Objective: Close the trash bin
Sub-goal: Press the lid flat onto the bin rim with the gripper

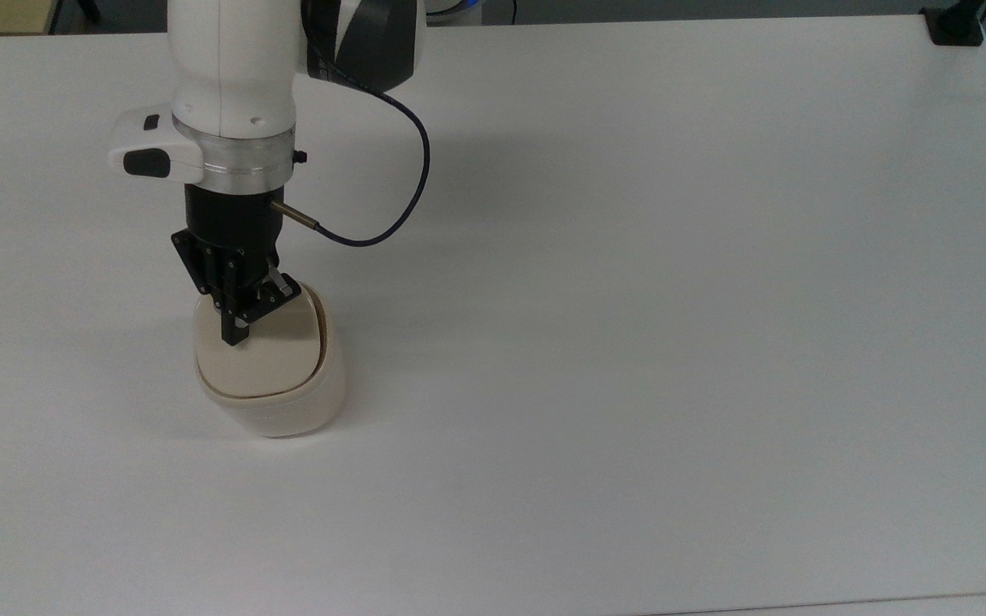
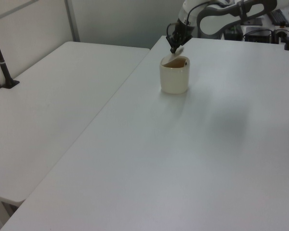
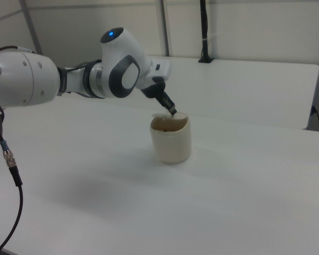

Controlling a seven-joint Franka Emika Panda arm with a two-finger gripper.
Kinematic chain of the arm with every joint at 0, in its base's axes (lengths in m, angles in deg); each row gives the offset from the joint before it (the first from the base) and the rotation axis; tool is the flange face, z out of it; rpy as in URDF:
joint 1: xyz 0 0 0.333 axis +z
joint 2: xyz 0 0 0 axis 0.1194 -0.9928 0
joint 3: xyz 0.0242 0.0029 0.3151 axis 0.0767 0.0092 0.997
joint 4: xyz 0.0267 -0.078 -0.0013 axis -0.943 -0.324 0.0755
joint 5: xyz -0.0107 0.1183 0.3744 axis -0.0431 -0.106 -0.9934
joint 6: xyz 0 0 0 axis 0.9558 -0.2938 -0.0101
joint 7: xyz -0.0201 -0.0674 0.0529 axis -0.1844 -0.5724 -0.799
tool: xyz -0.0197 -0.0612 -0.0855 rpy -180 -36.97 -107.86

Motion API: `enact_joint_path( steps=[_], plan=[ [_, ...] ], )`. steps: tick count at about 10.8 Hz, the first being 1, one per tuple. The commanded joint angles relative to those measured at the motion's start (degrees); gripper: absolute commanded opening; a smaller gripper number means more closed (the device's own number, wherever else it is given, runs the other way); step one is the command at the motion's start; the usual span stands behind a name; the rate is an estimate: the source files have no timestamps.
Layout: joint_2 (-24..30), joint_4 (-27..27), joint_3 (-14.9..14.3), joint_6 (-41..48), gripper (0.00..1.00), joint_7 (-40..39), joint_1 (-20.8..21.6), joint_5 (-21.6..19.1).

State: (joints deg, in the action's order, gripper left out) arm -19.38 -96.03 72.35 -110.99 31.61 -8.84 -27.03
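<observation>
The cream-beige trash bin [image 1: 281,409] stands on the white table [image 1: 673,299] at the top view's left. Its flat lid [image 1: 275,364] is still tilted up over the opening, with a thin dark gap along its right edge. In the left view the trash bin [image 2: 174,79] shows a lid still slightly raised, with the brownish inside visible. The right view shows the trash bin [image 3: 173,144] and its lid [image 3: 163,115] the same way. My gripper [image 1: 240,329] points down onto the lid's upper left part, touching it. The gripper [image 2: 175,47] [image 3: 173,111] sits right above the rim.
A second white table [image 2: 48,110] adjoins on the left view's left, with a black post [image 2: 2,62] on it. A dark cable [image 1: 407,162] loops from my wrist. A black clamp [image 1: 955,26] sits at the top view's far right corner. Open table surface lies right of the bin.
</observation>
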Motion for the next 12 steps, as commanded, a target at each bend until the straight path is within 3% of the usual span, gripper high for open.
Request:
enact_joint_path(
  steps=[1,12],
  plan=[
    [2.3,-4.9,-0.2,0.3,0.0,-4.7,0.5,0.7],
    [0.0,-7.3,0.0,-0.2,0.0,-5.6,0.8,2.0]
  ],
)
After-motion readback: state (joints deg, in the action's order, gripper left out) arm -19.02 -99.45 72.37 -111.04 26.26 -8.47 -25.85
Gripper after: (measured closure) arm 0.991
